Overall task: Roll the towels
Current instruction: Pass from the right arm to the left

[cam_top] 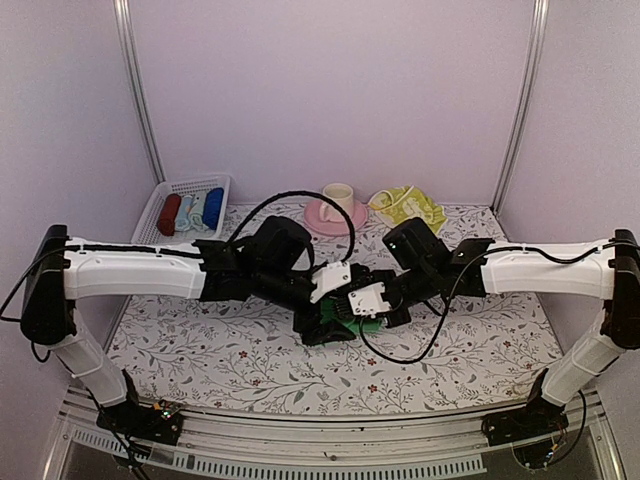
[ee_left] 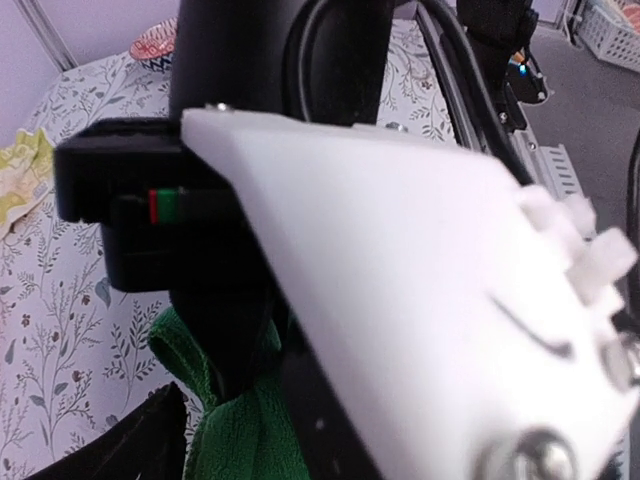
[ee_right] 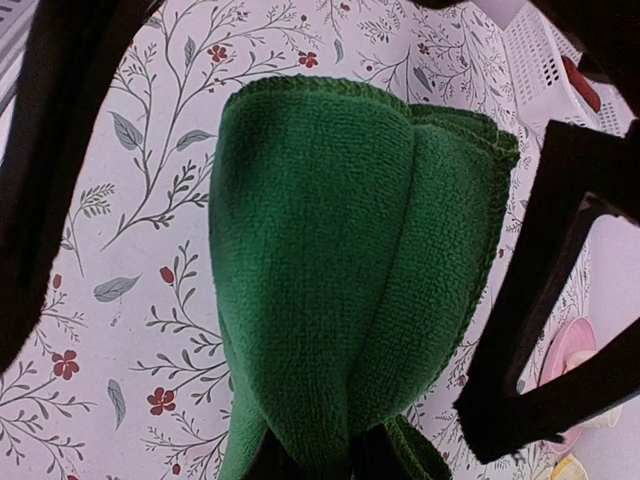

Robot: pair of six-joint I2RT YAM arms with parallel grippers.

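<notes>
I see right gripper (ee_right: 330,455) pinched shut on green towel (ee_right: 340,270), bunched at middle of table (cam_top: 200,330). Left gripper (cam_top: 322,322) jaws spread wide either side of it, holding nothing. Yellow printed towel (cam_top: 408,208) crumpled at rear beside pink saucer (cam_top: 335,217).

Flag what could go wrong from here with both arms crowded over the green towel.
1. The green towel is pinched in a bunch by the right end effector, so the roll may come out loose or lopsided.
2. The open left end effector sits tight against the right one; closing in could knock them together.
3. A white arm housing fills most of the left wrist view, so that grasp would be near blind.
</notes>
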